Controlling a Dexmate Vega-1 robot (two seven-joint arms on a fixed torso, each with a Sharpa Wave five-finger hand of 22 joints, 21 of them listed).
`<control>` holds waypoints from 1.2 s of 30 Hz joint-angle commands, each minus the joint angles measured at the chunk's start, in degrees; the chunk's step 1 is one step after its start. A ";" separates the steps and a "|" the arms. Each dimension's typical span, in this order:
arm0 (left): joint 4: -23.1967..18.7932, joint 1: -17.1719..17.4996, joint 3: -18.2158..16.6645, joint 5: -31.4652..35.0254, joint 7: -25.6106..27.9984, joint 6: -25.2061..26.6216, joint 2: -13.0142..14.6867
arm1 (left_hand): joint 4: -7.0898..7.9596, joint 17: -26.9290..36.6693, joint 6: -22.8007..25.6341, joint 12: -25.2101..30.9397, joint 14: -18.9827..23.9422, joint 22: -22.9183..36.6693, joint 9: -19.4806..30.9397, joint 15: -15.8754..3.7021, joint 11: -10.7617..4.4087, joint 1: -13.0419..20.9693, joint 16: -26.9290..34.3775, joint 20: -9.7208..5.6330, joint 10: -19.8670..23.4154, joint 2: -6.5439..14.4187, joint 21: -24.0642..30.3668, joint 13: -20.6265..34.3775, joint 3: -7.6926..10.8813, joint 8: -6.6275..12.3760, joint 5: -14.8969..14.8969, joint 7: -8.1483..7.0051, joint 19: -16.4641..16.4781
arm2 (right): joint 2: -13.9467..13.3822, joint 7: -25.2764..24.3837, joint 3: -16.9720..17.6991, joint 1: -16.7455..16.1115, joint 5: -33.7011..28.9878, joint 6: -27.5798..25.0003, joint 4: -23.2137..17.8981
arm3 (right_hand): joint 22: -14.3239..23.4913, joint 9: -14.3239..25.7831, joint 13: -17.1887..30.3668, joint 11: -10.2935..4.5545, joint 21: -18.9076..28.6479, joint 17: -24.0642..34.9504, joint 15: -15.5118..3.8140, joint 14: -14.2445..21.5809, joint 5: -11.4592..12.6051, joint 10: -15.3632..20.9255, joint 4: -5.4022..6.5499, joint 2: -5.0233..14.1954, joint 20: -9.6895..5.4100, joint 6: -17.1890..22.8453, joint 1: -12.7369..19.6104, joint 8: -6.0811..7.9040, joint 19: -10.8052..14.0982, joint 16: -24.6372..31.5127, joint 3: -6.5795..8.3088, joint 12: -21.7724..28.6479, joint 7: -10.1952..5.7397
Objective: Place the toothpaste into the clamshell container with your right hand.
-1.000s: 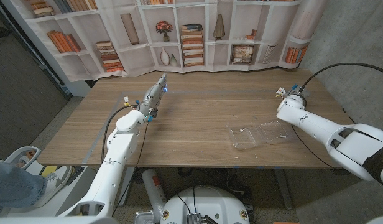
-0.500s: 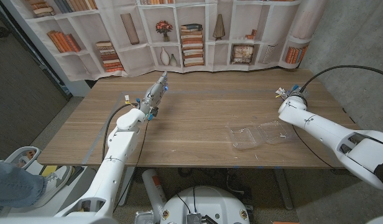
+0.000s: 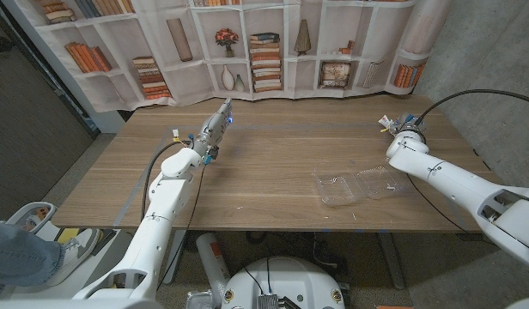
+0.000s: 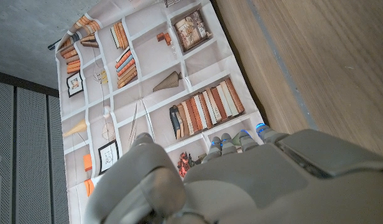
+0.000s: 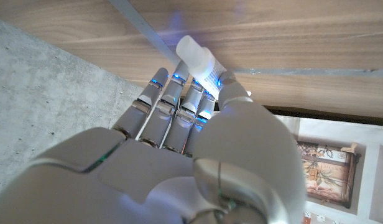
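A wooden surface [image 3: 273, 163] seen from above, with two white robot arms reaching in from the near corners. Closest to the near edge, toward the robot's right, lies a clear clamshell container [image 3: 359, 185], opened out flat with both halves side by side. Nothing is seen inside it.

Just beyond the container, near the right edge of the surface, the right hand [image 3: 397, 130] holds the toothpaste [image 5: 201, 65], a small white tube. In the right wrist view the fingers [image 5: 166, 102] lie pressed close together along the tube, with the thumb against its other side, and the white capped end sticks out past the fingertips. The tube carries small dark print, too tiny to read. The hand and tube are apart from the container, with bare wood between them.

Farther across, on the robot's left, the left hand [image 3: 215, 129] reaches out over the wood, fingers straight and close together, holding nothing.

Behind the far edge hangs a printed backdrop [image 3: 247, 43] picturing bookshelves with books, vases and framed pictures. At the near left corner a person's leg in jeans [image 3: 15, 253] shows.
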 commanded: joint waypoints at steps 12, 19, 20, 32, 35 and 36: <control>0.39 -0.34 -0.49 -0.25 -0.36 -1.10 0.04 | -0.04 0.31 -0.29 0.05 -1.87 0.08 0.05 0.23 -0.45 0.20 -0.05 -0.55 -0.20 0.48 0.00 0.29 -0.32 -0.10 -0.02 0.09 -4.93 | -3.24 -2.50 3.46 -4.55 -1.49 1.99 -8.24 | 0.11 0.14 0.58 -1.13 -0.56 0.44 -6.36 -0.38 0.23 -0.22 0.04 0.29 -6.00 -0.35 0.94 -0.34 -0.42 -0.45 0.28 -0.34 -0.37; 0.72 -0.42 -0.55 -0.48 -0.72 -1.54 0.02 | -0.06 0.31 -0.24 0.04 -1.89 0.08 0.05 0.22 -0.27 0.27 -0.06 -0.51 -0.24 0.55 -0.02 0.29 -0.36 -0.08 -0.03 0.10 -4.99 | -5.34 -2.41 4.78 -6.77 -1.51 4.13 -11.66 | 0.14 0.17 0.70 -1.18 -0.70 0.56 -6.48 -0.44 0.22 -0.32 -0.03 0.43 -6.22 -0.34 1.37 -0.46 -0.67 -0.45 0.29 -0.39 -0.62; 0.79 -0.44 -0.57 -0.54 -0.75 -1.56 -0.02 | -0.06 0.30 -0.24 0.04 -1.90 0.08 0.05 0.22 -0.24 0.28 -0.06 -0.52 -0.24 0.57 -0.02 0.29 -0.36 -0.08 -0.03 0.13 -5.00 | -5.80 -2.27 4.78 -7.03 -1.69 4.86 -12.00 | 0.14 0.17 0.72 -1.15 -0.74 0.56 -6.46 -0.48 0.21 -0.34 -0.02 0.42 -6.32 -0.35 1.39 -0.48 -0.75 -0.47 0.28 -0.39 -0.67; 1.15 -0.35 -0.64 -0.56 -0.79 -2.39 -0.23 | -0.11 0.30 -0.28 0.03 -1.93 0.08 0.05 0.22 -0.26 0.39 -0.06 -0.51 -0.28 0.66 -0.03 0.29 -0.42 -0.09 -0.04 0.09 -5.03 | -8.73 -1.38 6.97 -10.34 -1.86 8.52 -15.96 | 0.20 0.20 0.82 -1.56 -0.89 0.74 -6.64 -1.16 0.18 -0.95 -0.09 0.60 -7.00 -0.58 2.13 -0.81 -0.97 -0.72 0.27 -0.71 -0.90; 1.33 -0.29 -0.68 -0.58 -0.83 -2.73 -0.25 | -0.12 0.30 -0.27 0.05 -1.91 0.08 0.05 0.19 -0.36 0.41 -0.06 -0.54 -0.25 0.68 -0.02 0.29 -0.43 -0.08 -0.05 0.09 -5.03 | -9.28 -1.14 7.39 -10.96 -2.03 9.05 -16.90 | 0.21 0.22 0.87 -1.68 -0.94 0.77 -6.66 -1.24 0.17 -0.91 -0.05 0.64 -7.05 -0.50 2.19 -0.81 -1.06 -0.73 0.24 -0.69 -1.00; 1.58 -0.31 -0.78 -0.80 -0.90 -2.95 -0.40 | -0.13 0.30 -0.26 0.05 -1.94 0.08 0.06 0.27 -0.40 0.42 -0.06 -0.54 -0.25 0.69 -0.02 0.29 -0.44 -0.08 -0.05 0.10 -5.03 | -9.22 -1.21 7.63 -11.13 -2.02 8.74 -17.24 | 0.22 0.22 0.88 -1.72 -0.96 0.79 -6.67 -1.25 0.17 -0.90 -0.05 0.66 -7.06 -0.50 2.22 -0.82 -1.10 -0.73 0.24 -0.68 -0.99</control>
